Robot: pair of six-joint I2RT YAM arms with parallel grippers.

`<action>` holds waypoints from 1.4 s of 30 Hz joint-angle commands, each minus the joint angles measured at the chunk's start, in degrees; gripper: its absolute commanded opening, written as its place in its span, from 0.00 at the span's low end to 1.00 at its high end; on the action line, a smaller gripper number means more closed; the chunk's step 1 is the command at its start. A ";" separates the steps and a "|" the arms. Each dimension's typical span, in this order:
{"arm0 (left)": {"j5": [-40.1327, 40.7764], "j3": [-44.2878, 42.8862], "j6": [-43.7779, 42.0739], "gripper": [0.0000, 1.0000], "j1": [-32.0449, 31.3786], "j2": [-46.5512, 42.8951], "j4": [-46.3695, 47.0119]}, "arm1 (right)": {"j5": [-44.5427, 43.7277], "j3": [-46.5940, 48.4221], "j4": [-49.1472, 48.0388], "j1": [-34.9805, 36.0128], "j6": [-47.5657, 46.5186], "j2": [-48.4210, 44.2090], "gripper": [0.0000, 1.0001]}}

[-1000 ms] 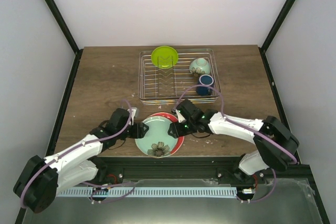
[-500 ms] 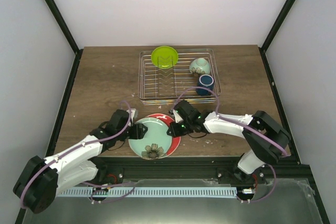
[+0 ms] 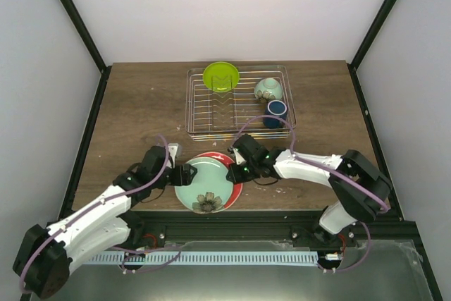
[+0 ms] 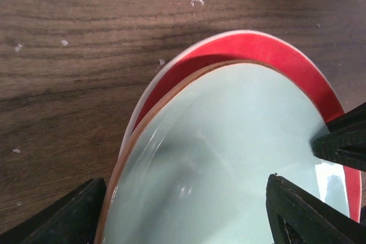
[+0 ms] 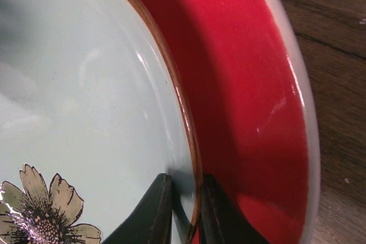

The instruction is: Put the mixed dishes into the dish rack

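A pale teal plate [image 3: 204,182] with a brown rim and a flower print lies on a red plate [image 3: 214,156] near the table's front edge. My right gripper [image 3: 233,172] is shut on the teal plate's right rim, one finger on top and one underneath [image 5: 184,198]. My left gripper [image 3: 184,174] stands open at the plate's left side, and the teal plate [image 4: 240,141] fills the gap between its wide fingers [image 4: 186,201]. The dish rack [image 3: 189,107] at the back holds a lime-green plate [image 3: 220,76], a mint bowl [image 3: 268,89] and a dark-blue mug [image 3: 275,111].
Bare wooden table [image 3: 141,103] lies left of the rack and between the rack and the plates. Black frame posts [image 3: 84,40] rise at the table's back corners. A metal rail [image 3: 225,227] runs along the near edge by the arm bases.
My right gripper has shut on the teal plate's rim. The teal plate slid a little left over the red one. My left gripper opened wider and its arm shifted slightly left.
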State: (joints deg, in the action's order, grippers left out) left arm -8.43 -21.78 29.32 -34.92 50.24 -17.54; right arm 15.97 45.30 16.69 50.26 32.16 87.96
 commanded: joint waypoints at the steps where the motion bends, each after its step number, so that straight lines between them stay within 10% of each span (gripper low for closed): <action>1: 1.99 -2.74 -1.07 0.78 -0.15 -4.03 -4.11 | -5.32 -0.09 6.04 1.32 -3.66 1.86 0.01; 23: -0.14 1.80 2.37 0.78 -0.19 -6.77 -5.65 | -1.52 1.51 -2.95 1.36 -6.43 7.38 0.01; 31: 0.05 1.69 2.69 0.22 -0.17 -9.41 -7.26 | -2.61 1.89 -2.49 1.41 -6.55 9.19 0.01; 42: -0.02 -0.28 3.81 0.00 -0.17 -11.60 -9.90 | -4.25 2.16 -1.53 1.42 -7.04 10.21 0.14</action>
State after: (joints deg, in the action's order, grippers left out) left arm -3.79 -19.70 34.44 -33.85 38.85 -29.21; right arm 18.02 48.14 10.59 49.95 27.68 93.95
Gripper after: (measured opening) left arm 0.162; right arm 0.117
